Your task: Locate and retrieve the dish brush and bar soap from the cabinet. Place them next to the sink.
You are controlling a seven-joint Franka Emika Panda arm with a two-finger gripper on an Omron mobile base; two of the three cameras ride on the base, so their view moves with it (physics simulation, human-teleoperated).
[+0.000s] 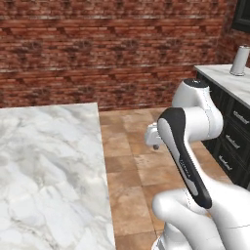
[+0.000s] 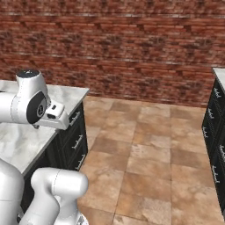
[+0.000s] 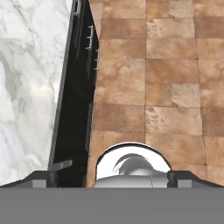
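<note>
robot arm folded over a tiled kitchen floor, end effector released.
left base view: white marble worktop (image 1: pixel 49 166) at left, arm at lower right, a metal canister (image 1: pixel 239 60) at upper right, corner of the dark cabinet (image 1: pixel 241 14) above it. right base view: drawer units (image 2: pixel 72 140) at left. hand view: end effector (image 3: pixel 112 177) fingertips wide apart above floor tiles.
</note>
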